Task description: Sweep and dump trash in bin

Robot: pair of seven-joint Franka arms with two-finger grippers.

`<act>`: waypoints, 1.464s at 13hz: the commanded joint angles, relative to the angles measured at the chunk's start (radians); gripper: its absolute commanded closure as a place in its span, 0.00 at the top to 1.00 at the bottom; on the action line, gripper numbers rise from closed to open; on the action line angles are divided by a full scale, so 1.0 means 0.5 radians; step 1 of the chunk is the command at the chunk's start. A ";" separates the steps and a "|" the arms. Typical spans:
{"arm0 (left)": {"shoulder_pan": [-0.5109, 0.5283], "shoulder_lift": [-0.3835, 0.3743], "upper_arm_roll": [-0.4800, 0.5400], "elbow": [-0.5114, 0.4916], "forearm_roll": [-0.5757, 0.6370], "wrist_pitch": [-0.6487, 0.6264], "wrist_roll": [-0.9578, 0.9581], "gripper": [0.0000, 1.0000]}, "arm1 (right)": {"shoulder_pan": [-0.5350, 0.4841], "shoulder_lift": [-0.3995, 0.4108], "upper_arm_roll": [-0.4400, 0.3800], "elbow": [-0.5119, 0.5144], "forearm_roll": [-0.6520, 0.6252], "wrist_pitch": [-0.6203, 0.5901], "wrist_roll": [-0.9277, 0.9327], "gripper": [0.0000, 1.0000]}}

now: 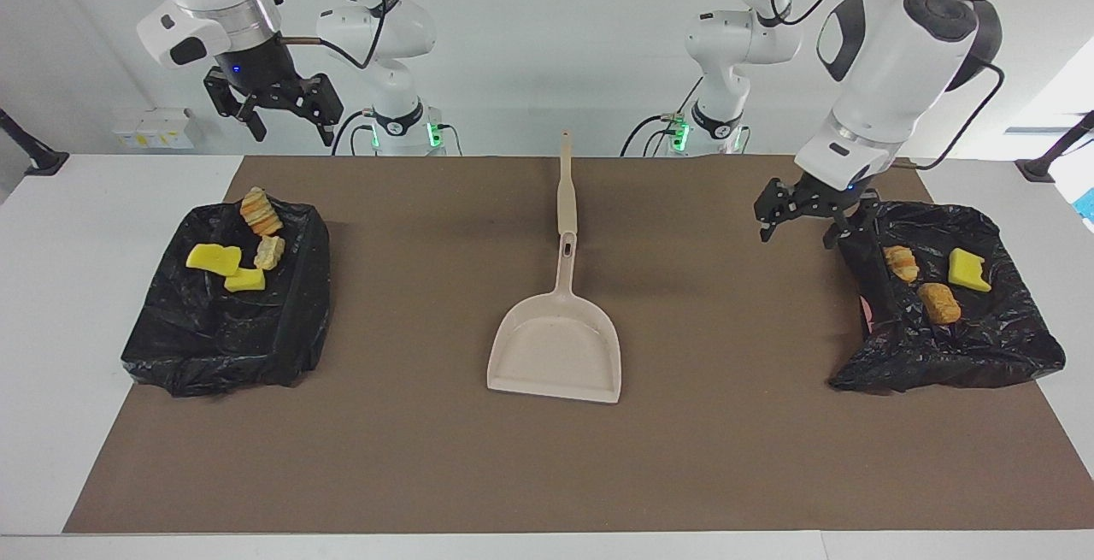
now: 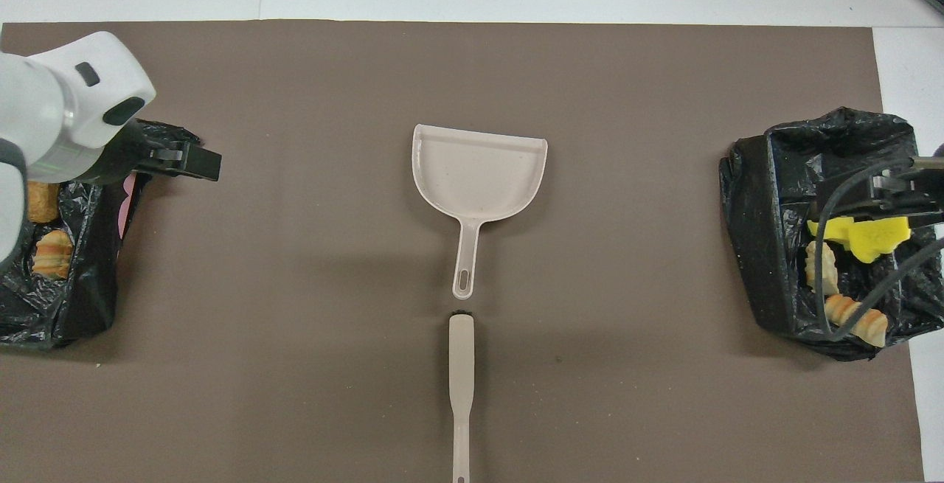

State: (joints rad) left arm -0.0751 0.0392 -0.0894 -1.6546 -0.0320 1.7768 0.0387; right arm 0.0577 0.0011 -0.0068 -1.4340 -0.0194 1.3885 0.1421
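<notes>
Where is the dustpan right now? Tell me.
The dustpan lies empty mid-table on the brown mat, between the two black-bagged bins, its handle pointing toward the robots and lined up with the brush, which lies nearer the robots.

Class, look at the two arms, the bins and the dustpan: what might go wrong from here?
1. The left gripper, open, hangs high above the rim of the black-bagged bin; it may snag the loose plastic.
2. The scraps lie on the crumpled bag, so tugging it might spill them.
3. The brush lies end to end with the dustpan; lifting one may nudge the other.
</notes>
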 commanded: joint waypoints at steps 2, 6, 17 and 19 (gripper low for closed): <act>0.116 -0.133 0.001 -0.007 -0.010 -0.191 0.107 1.00 | -0.020 -0.002 -0.002 -0.004 0.036 0.003 -0.057 1.00; 0.178 -0.106 -0.008 0.152 0.012 -0.363 0.116 1.00 | -0.020 -0.002 -0.002 -0.004 0.036 0.003 -0.057 1.00; 0.184 -0.216 -0.008 0.137 0.070 -0.544 0.205 1.00 | -0.017 -0.002 -0.002 -0.004 0.036 0.003 -0.057 1.00; 0.184 -0.219 -0.005 0.134 0.067 -0.544 0.229 1.00 | -0.017 -0.002 -0.002 -0.004 0.036 0.003 -0.057 1.00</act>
State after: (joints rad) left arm 0.0060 -0.0627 -0.0854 -1.5919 -0.0120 1.5256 0.1282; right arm 0.0577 0.0011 -0.0068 -1.4340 -0.0194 1.3885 0.1421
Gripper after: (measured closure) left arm 0.000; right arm 0.000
